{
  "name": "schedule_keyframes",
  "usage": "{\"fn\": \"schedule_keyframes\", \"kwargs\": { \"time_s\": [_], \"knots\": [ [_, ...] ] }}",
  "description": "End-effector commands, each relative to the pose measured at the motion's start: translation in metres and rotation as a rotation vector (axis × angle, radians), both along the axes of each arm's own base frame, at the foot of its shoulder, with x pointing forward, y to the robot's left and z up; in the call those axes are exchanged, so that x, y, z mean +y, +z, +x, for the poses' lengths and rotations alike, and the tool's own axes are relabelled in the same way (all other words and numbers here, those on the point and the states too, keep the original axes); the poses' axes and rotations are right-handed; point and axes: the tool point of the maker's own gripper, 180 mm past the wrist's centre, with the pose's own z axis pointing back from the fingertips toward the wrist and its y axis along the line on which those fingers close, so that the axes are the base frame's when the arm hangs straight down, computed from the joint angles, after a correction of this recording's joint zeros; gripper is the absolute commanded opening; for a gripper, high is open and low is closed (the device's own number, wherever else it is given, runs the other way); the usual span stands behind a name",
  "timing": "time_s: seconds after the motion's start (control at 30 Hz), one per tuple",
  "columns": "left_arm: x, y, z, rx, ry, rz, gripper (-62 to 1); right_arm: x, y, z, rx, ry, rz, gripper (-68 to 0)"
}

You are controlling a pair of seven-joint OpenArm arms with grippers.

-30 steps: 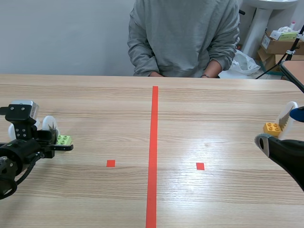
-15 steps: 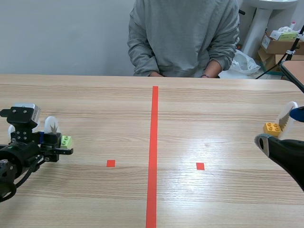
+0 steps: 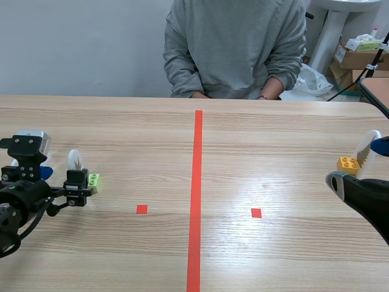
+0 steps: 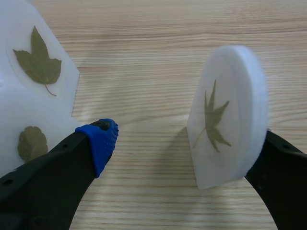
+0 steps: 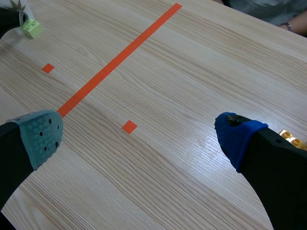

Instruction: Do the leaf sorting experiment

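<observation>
Left tool (image 4: 184, 148): low over the left side of the wooden counter (image 3: 273, 134), fingers spread wide, clamped on nothing. Blue dotted pad (image 4: 103, 139) of one finger well apart from the white round disc bearing a pressed olive leaf with pointed lobes (image 4: 225, 115). Disc upright on edge, leaf face toward the gap, back against the other finger. From the scene camera: disc just beside a lime-green studded plastic brick (image 3: 93, 180); how the two join is hidden by the finger, cannot tell. Outside the gap, beside the blue-padded finger: two more white discs, each carrying one pressed leaf, one lobed (image 4: 37, 62), one rounded (image 4: 32, 143).

Right tool (image 5: 139, 134): at the counter's right edge, fingers likewise wide apart, gripping nothing; grey-green pad (image 5: 45, 136) on one side, blue on the other. Wood grain and a small tape square under the gap. Just beside the blue-padded finger: yellow-orange studded brick (image 3: 347, 163), with another white disc (image 3: 366, 148) upright at it, toothed leaf on its face.

Orange-red tape line (image 3: 196, 194) down the counter's middle, one small square on each side. Bricks well apart, at opposite ends. Across the counter: person in a grey sweatshirt (image 3: 234, 48), seated, hands at the far edge. Cardboard boxes (image 3: 355, 58) behind, far right.
</observation>
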Motion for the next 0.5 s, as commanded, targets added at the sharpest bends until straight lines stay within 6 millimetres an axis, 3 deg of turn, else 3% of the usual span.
{"fn": "schedule_keyframes", "kwargs": {
  "time_s": [0.0, 0.23, 0.47],
  "knots": [
    [-0.004, 0.021, 0.011, -0.059, -0.003, -0.011, -14.0, 0.004, 0.007, 0.002, -0.022, 0.015, 0.016, 0.4],
    [-0.015, 0.048, 0.013, -0.101, -0.037, -0.012, -14.0, 0.004, 0.007, 0.002, -0.022, 0.015, 0.016, 0.4],
    [-0.032, 0.081, -0.002, -0.157, -0.139, -0.040, -14.0, 0.004, 0.007, 0.002, -0.022, 0.015, 0.016, 0.4]
  ]
}}
